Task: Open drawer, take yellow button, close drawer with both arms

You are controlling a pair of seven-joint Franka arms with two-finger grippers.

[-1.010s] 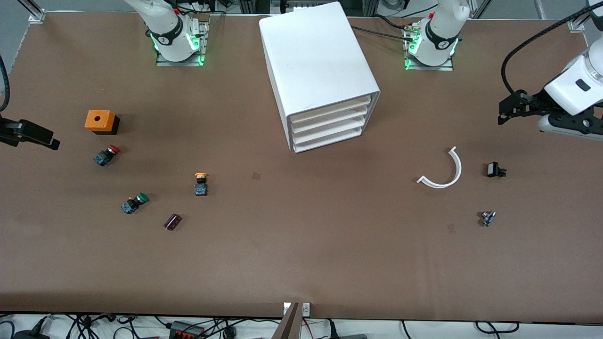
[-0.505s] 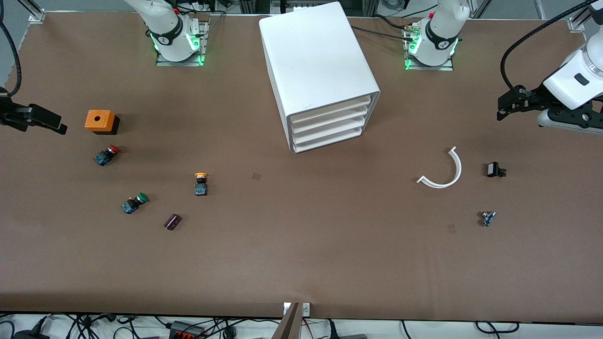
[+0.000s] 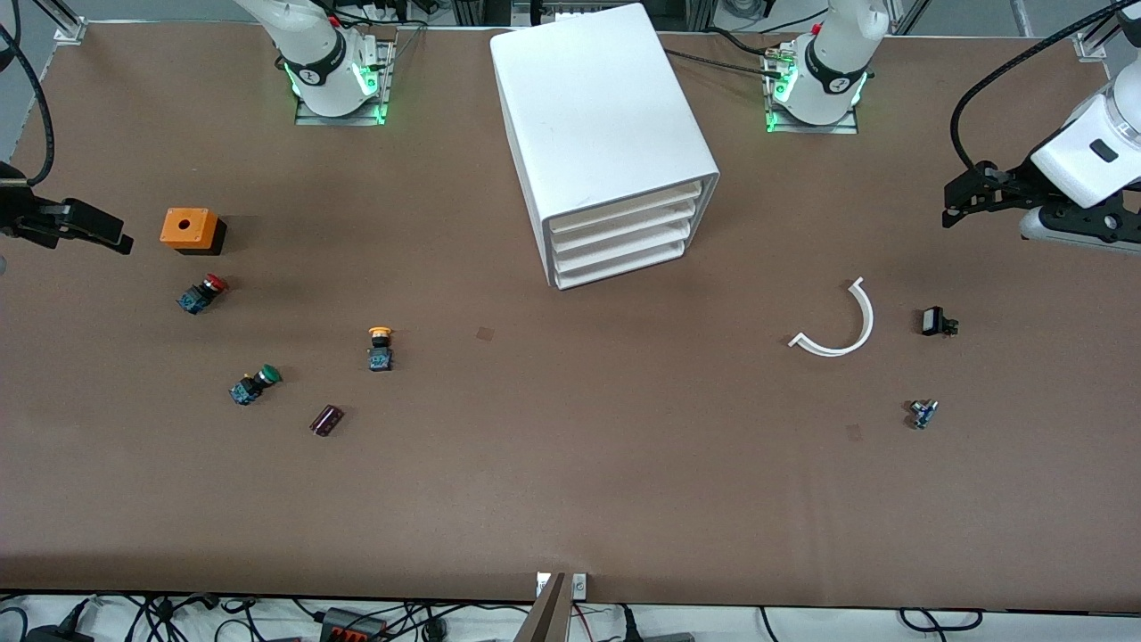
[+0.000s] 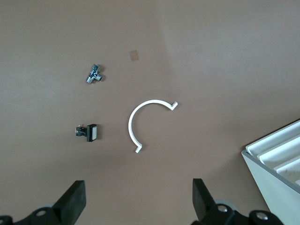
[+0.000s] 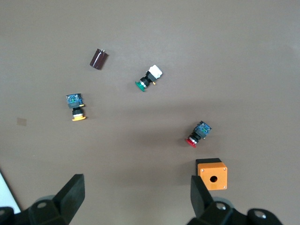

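Button (image 3: 381, 336), yellow-capped, sits out on the surface (image 3: 570, 464); drawers (image 3: 619, 236) all closed. My left tool (image 4: 138, 206) and right tool (image 5: 136, 201) hover, both released. Next: pull a drawer.

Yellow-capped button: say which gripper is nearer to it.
Right. The right gripper hovers beside the orange box, near the button; the left gripper is over the table's other end.

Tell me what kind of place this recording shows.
Most likely a robotics lab bench: two arm bases bolted along a brown table, cables along its edge, a white drawer unit, and small parts such as the yellow button laid out. Both grippers, left and right, hang open.
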